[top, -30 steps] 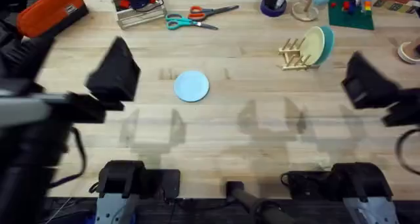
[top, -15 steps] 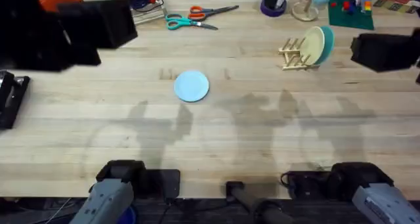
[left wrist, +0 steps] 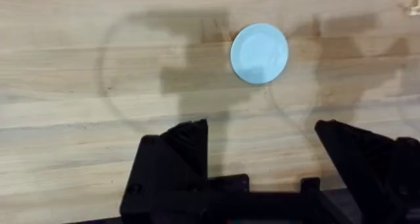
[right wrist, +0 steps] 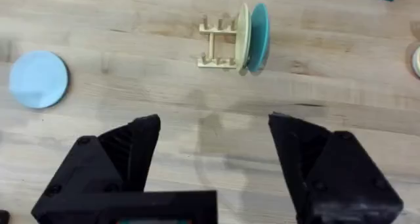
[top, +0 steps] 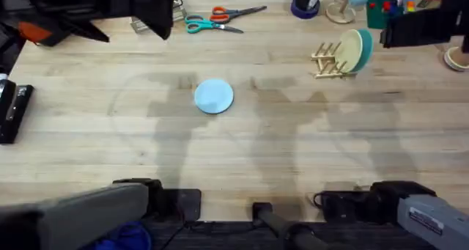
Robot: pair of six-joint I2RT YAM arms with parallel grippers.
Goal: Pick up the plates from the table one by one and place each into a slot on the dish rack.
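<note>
- Hovering both arms high over the table [top: 242,162], I am keeping the left claw [left wrist: 262,165] spread wide and empty.
- The light blue plate [left wrist: 259,53] is lying flat just ahead of that claw.
- I am holding the right claw [right wrist: 213,161] agape too; the dish rack [right wrist: 220,43], carrying the cream plate [right wrist: 243,37] and teal plate [right wrist: 259,33], is sitting beyond it.

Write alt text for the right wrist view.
A small tan wooden dish rack holds a cream-yellow plate and a teal plate upright on a light-wood table. A light blue round plate lies flat apart from it. The right tool is open, above bare wood.
</note>
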